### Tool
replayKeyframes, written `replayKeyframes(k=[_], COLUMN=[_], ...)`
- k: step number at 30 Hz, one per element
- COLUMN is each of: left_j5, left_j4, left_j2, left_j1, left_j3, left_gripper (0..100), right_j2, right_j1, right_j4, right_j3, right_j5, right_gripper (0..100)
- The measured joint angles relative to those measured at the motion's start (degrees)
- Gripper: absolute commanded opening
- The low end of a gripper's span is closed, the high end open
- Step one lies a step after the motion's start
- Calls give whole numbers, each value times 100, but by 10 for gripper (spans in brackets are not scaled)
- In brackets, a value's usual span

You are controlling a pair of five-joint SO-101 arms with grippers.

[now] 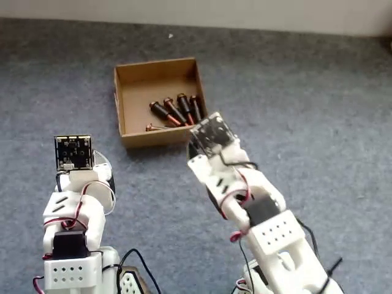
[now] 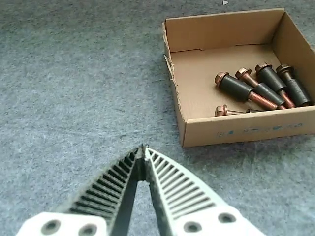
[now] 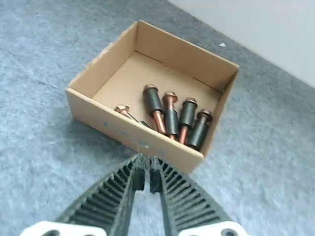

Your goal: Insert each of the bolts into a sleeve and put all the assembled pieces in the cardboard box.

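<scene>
Nearest: left gripper (image 2: pixel 142 149), which we log as pressed together and empty, over grey carpet (image 2: pixel 74 73). The right gripper (image 3: pixel 146 160) is likewise pressed together, empty, just before the cardboard box (image 3: pixel 93 105). Four sleeved bolts (image 3: pixel 172 118) lie inside, a fifth bolt (image 3: pixel 123 109) by its near wall.

My gripper (image 3: pixel 146 171) hangs over grey carpet (image 3: pixel 44 59), jaws pressed together with nothing between them. Just past my tips sits the open box (image 3: pixel 113 125). Four bolts (image 3: pixel 170 97) in black sleeves (image 3: pixel 153 103) lie side by side on its floor, close to one side wall. A fifth bolt (image 3: pixel 122 109) lies beside them, partly hidden behind the near wall.
</scene>
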Motion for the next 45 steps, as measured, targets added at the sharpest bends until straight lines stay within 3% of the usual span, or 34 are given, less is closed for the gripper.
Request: replayKeyframes(k=[14,22,28,37,45], left_j5=[0,0,0,0,-9], left_j4=[0,35,35,35,35], left_j2=[-105,-1495,-1468,-1468,-1468], left_j1=[132,229,580,1415,1503], left_j3=[44,624,686,1292,1697], left_gripper=[5,5,5,5,5], right_j2=[-4536,-4659,-4668,-4668,-4668], right_j1=[642,1143,1248,2145,2382], right_j4=[1714,2180,2708,2541,3130], right_j3=[2092,2312,2681,3068,3068], right_j5=[0,0,0,0,0], right_gripper=[8,8,8,8,8])
